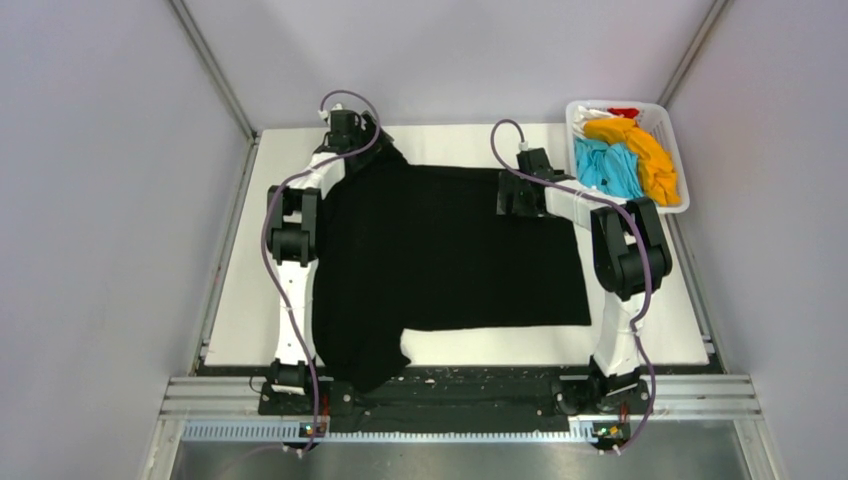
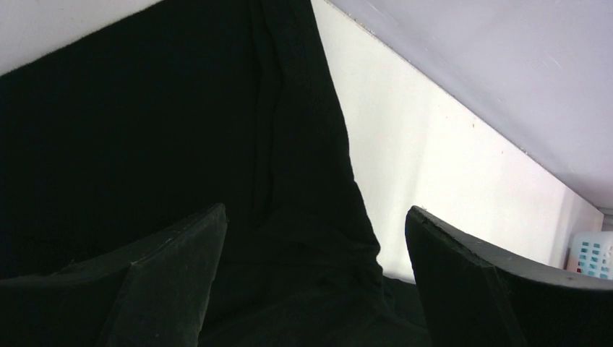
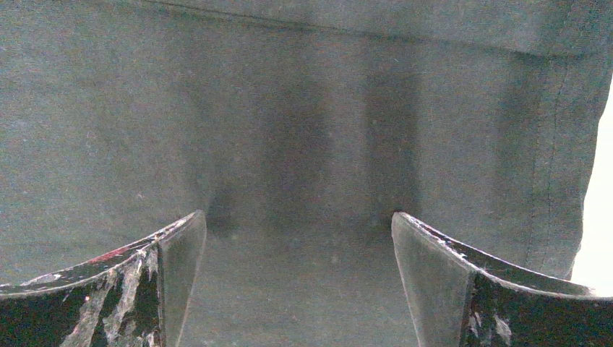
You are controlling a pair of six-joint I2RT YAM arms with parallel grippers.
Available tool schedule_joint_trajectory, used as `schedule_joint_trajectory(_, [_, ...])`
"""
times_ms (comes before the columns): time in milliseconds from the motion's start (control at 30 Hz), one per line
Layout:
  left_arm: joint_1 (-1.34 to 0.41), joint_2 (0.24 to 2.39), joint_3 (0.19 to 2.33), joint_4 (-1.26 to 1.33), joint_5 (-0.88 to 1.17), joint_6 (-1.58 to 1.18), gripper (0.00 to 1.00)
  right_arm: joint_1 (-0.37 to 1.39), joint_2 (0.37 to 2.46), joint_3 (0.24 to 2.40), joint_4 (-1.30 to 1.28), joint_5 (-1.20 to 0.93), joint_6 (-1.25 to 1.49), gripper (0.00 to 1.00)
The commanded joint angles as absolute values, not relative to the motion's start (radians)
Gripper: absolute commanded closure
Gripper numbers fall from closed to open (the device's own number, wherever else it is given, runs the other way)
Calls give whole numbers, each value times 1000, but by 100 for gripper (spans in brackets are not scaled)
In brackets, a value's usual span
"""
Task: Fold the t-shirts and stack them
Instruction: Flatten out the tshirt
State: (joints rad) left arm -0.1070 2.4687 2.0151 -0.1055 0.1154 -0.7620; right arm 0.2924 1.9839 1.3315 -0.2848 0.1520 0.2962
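Observation:
A large black t-shirt [image 1: 450, 250] lies spread flat across the white table [image 1: 250, 300], one sleeve hanging over the near edge at the left. My left gripper [image 1: 352, 140] hovers open over the shirt's far left sleeve; in the left wrist view black cloth [image 2: 217, 144] lies under the gap between its spread fingers [image 2: 173, 275]. My right gripper [image 1: 512, 195] stands open just above the shirt's far edge, a little right of the middle. In its wrist view flat dark fabric [image 3: 303, 144] fills the frame, nothing pinched. Orange [image 1: 645, 150], sky-blue [image 1: 608, 168], red [image 1: 624, 112] and white shirts sit bundled in the basket.
A white plastic basket [image 1: 684, 205] stands at the table's far right corner, also glimpsed in the left wrist view [image 2: 593, 256]. Grey walls enclose the table on three sides. Bare white tabletop shows left of the shirt and along the near edge.

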Motion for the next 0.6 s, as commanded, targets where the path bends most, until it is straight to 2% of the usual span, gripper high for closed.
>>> schedule_joint_trajectory(0, [-107, 2485, 2059, -75, 145, -792, 1, 294, 2010, 1323, -325, 158, 300, 1])
schedule_joint_trajectory(333, [-112, 2541, 2087, 8, 251, -859, 1, 294, 2018, 1328, -327, 157, 307, 1])
schedule_joint_trajectory(567, [-122, 2649, 2179, 310, 306, -1077, 1, 295, 2033, 1339, -332, 151, 310, 1])
